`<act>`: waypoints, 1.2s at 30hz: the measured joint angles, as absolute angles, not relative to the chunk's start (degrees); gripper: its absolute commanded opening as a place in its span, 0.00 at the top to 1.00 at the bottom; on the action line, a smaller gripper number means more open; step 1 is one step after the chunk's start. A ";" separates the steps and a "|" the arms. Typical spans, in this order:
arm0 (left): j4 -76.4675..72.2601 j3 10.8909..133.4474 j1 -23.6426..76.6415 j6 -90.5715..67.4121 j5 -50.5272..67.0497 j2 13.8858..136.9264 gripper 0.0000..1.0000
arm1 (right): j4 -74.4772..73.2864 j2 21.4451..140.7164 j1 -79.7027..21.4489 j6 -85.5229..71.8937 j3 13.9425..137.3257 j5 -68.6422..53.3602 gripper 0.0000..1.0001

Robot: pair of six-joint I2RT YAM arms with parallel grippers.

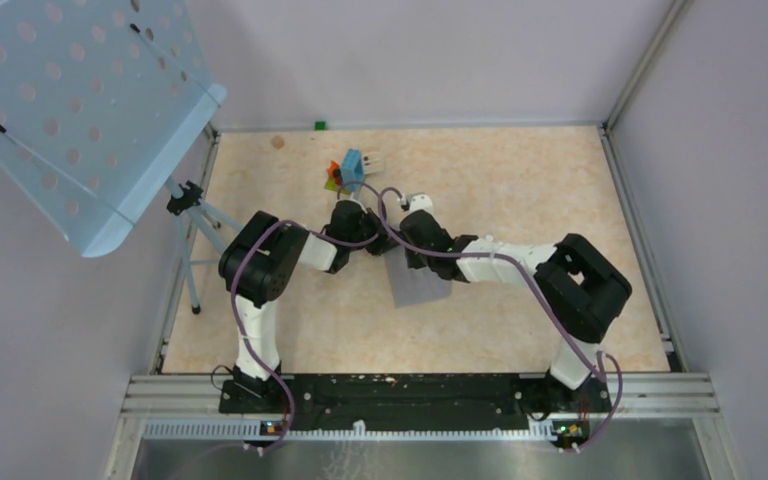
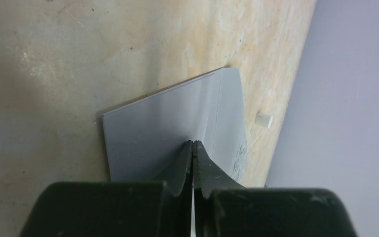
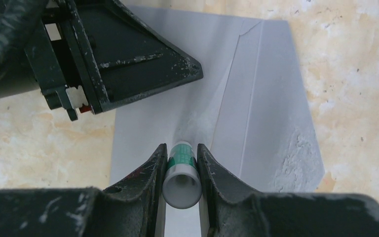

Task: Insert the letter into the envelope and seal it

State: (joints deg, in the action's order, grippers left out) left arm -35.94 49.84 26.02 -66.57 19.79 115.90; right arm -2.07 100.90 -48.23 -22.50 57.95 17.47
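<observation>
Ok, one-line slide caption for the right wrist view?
Right gripper clamps a green-banded white stick over the grey envelope, flap open, with the shut left gripper alongside.

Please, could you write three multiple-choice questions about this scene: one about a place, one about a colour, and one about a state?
1. What lies beneath both grippers?
A. the envelope
B. a metal tray
C. a cardboard box

2. What colour is the band on the stick that the right gripper holds?
A. red
B. green
C. yellow

3. How do the jaws of the left gripper stand?
A. wide open
B. closed around a pen
C. shut, fingertips together

Answers:
1 A: both wrist views show grey paper under the fingers.
2 B: a green band shows between the fingers.
3 C: the tips meet with no gap.
</observation>
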 measured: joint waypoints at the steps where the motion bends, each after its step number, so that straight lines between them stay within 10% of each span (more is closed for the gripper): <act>1: -35.94 49.84 26.02 -66.54 19.81 115.90 1.00 | -1.96 101.14 -48.16 -22.48 58.22 17.56 1.00; 36: -36.36 50.28 25.89 -65.93 20.14 116.42 1.00 | -0.03 104.92 -42.57 -20.82 62.08 16.49 1.00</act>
